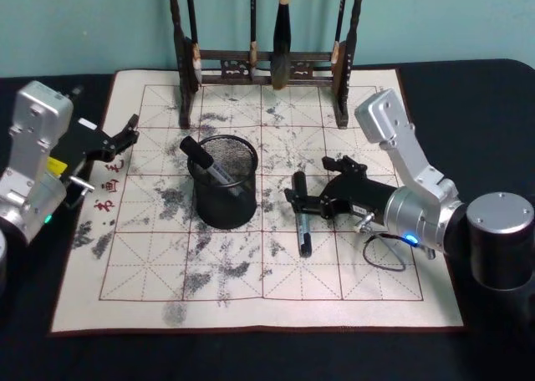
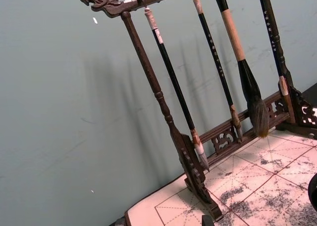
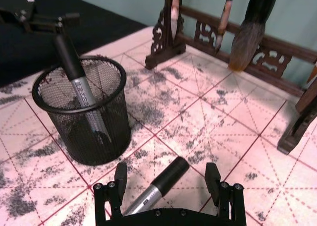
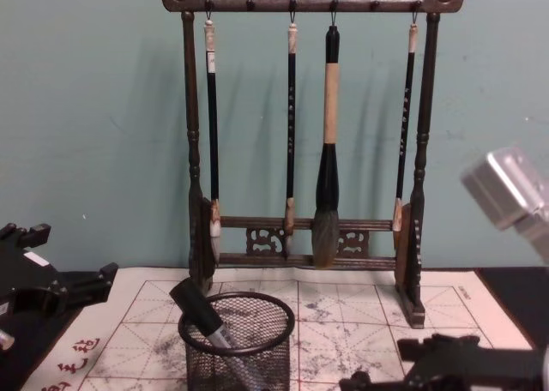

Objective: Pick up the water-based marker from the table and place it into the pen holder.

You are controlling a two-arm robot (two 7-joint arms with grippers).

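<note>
The marker [image 1: 303, 226], lying flat on the mat [image 1: 251, 268] at 4 o'clock from the pen holder [image 1: 226, 204], is straddled by the open jaws of the right gripper [image 3: 166, 171] and, judged light, stiff and slippery, is best pinched mid-barrel, while the left gripper [image 1: 125, 136] is parked at 9 o'clock.

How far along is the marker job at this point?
Done: one marker stands tilted in the pen holder. In hand: the right gripper is low over the mat, jaws open either side of a second marker lying flat, not yet gripped. Still to do: close, lift, drop it in the holder. The left gripper is parked by the mat's left edge.
</note>
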